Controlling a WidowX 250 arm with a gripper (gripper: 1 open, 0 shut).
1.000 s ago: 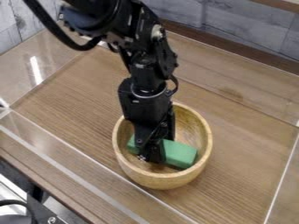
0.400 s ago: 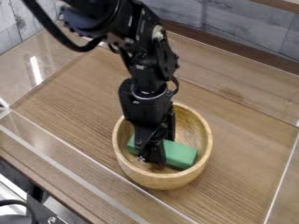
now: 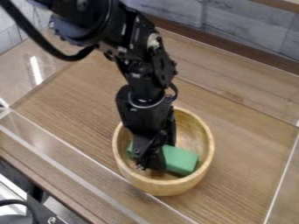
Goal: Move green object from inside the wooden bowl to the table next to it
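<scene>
Green block (image 3: 179, 159) lies inside the bowl (image 3: 201, 131), now a little nearer the tabletop's (image 3: 70, 96) front edge than a second ago, the bowl shifted with it. The gripper (image 3: 149, 157) reaches straight down into the bowl at the block's left-middle part, touching it; whether its jaws clamp the block cannot be told.

green object (image 3: 180, 159): left-middle part hidden behind gripper (image 3: 149, 157)
gripper tips: too dark to tell
wooden bowl (image 3: 197, 180): far-left rim hidden by arm
</scene>
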